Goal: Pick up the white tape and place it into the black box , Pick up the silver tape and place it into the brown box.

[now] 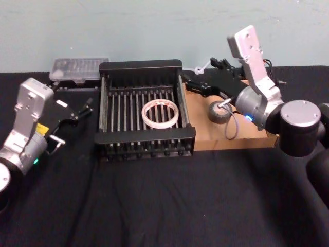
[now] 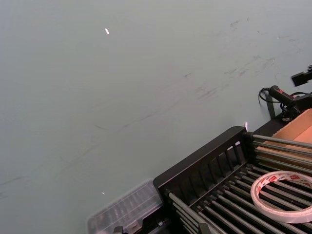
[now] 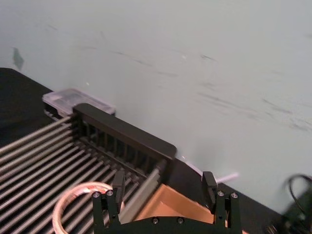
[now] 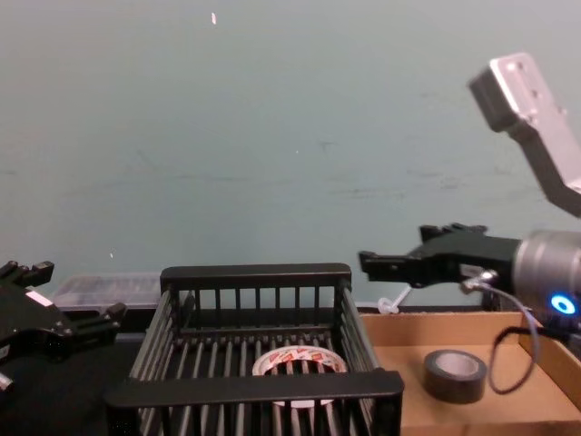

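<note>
Above brown box (image 1: pixel 247 138), right hand (image 3: pixel 165 187) empty, agape

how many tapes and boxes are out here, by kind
tapes: 2, the white tape lying in the black box, and the silver tape lying in the brown box
boxes: 3, the black box, the brown box, and a clear plastic case left of the black box
total: 5

We note a clear plastic case (image 1: pixel 78 68) on the black tablecloth (image 1: pixel 154 206), against the pale green wall (image 1: pixel 128 28). Black cables (image 1: pixel 221 64) lie at the table's back edge.
</note>
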You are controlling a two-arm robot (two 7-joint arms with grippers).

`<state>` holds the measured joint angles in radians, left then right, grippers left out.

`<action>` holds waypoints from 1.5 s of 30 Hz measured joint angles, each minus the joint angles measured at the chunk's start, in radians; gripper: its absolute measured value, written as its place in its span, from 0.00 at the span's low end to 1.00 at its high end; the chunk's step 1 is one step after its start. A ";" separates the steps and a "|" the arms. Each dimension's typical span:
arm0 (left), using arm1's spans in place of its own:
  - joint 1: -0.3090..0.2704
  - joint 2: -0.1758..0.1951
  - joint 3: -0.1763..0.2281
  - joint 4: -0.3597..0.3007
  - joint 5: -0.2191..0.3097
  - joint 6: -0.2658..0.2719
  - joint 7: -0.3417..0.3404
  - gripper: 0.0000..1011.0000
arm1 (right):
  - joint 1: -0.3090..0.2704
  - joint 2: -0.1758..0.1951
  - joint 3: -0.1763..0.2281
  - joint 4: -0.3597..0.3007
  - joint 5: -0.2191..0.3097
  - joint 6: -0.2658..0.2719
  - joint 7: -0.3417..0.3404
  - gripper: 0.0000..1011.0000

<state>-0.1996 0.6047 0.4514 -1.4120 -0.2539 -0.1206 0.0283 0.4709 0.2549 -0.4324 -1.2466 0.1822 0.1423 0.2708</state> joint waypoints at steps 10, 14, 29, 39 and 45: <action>0.000 0.000 0.000 0.000 0.000 0.000 0.000 0.99 | -0.077 0.030 0.068 -0.062 -0.008 0.011 -0.041 0.99; 0.000 0.000 0.000 0.000 0.000 0.000 0.000 0.99 | -0.104 0.036 0.086 -0.075 -0.025 0.010 -0.063 0.99; 0.000 0.000 0.000 0.000 0.000 0.000 0.000 0.99 | -0.182 0.040 0.112 -0.069 -0.138 -0.061 -0.159 0.99; 0.000 0.000 0.000 0.000 0.000 0.000 0.000 0.99 | -0.198 0.034 0.097 -0.034 -0.245 -0.143 -0.224 0.99; 0.000 0.000 0.000 0.000 0.000 0.000 0.000 0.99 | -0.201 0.027 0.101 -0.027 -0.256 -0.146 -0.231 0.99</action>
<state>-0.1995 0.6047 0.4514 -1.4119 -0.2539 -0.1205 0.0283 0.2703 0.2821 -0.3314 -1.2738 -0.0738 -0.0038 0.0400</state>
